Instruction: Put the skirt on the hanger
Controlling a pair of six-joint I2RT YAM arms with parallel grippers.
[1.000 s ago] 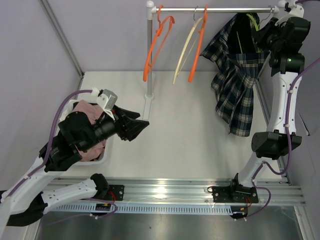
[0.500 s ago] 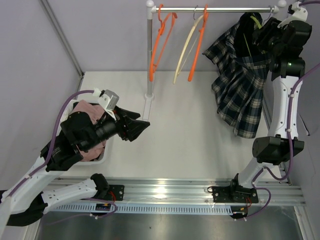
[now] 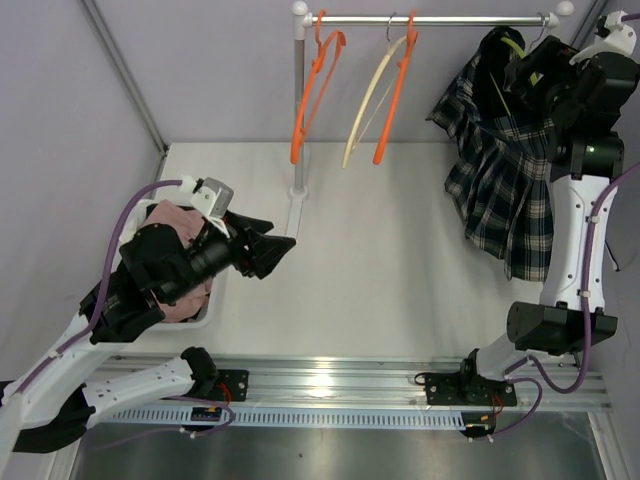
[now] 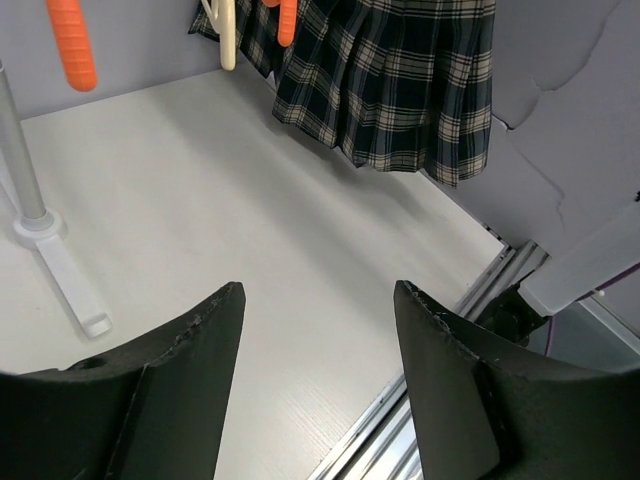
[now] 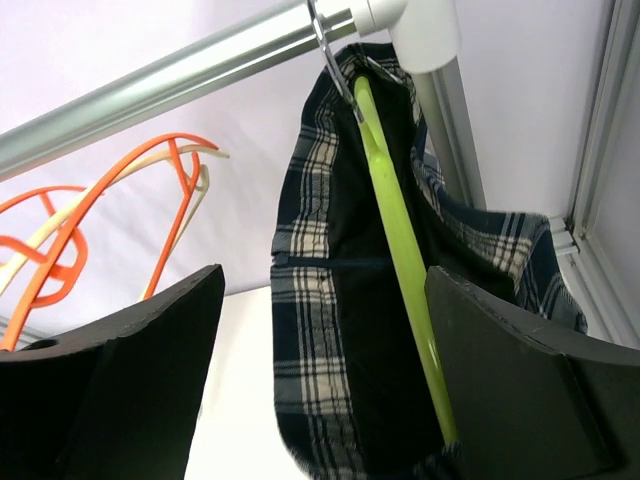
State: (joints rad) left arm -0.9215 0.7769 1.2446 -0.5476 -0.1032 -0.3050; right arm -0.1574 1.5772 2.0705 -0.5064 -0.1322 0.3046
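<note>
The dark plaid skirt (image 3: 505, 170) hangs on a green hanger (image 3: 512, 42) hooked at the right end of the rail (image 3: 430, 19). My right gripper (image 3: 520, 80) is up beside the skirt's waistband, open. In the right wrist view the green hanger (image 5: 395, 230) and skirt (image 5: 320, 330) lie just beyond the spread fingers of that gripper (image 5: 325, 272), which clamp nothing. My left gripper (image 3: 275, 245) hovers open over the table's left side, empty. In the left wrist view the left gripper (image 4: 319, 290) faces the far-off skirt (image 4: 400, 80).
Two orange hangers (image 3: 315, 90) (image 3: 393, 100) and a cream hanger (image 3: 368, 100) hang on the rail. The rail's post stands on a base (image 3: 293, 215) near my left gripper. A white bin (image 3: 205, 315) with pink clothing (image 3: 175, 225) sits under the left arm.
My right gripper has opened and drawn to the right. The skirt on its hanger swung right and still hangs at a slant. The left gripper has barely moved.
</note>
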